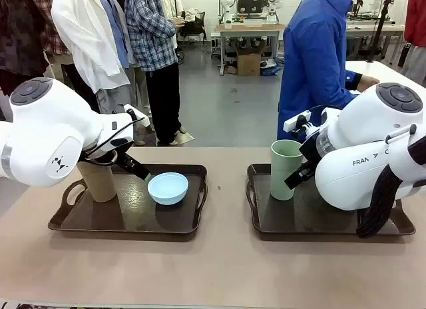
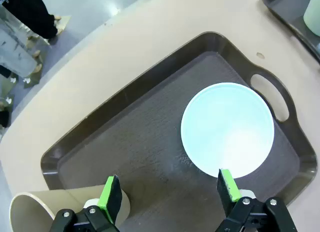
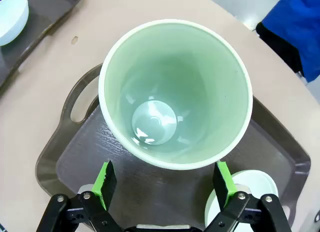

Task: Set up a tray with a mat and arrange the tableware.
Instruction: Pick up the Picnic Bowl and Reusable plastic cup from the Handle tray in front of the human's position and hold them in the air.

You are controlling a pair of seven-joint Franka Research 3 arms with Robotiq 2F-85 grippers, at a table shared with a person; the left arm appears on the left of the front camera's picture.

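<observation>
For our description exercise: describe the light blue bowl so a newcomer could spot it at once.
On the beige table, find the dark brown rectangular tray on the robot's left. Beside its tall tan handleless cup sits the small round light blue bowl: low, wide, the only blue dish.

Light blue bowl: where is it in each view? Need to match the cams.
Front: light blue bowl left of centre, in the left tray.
Left wrist: right of centre.
Right wrist: top-left corner, cut by the edge.
Shared landmark: the left tray under it.
</observation>
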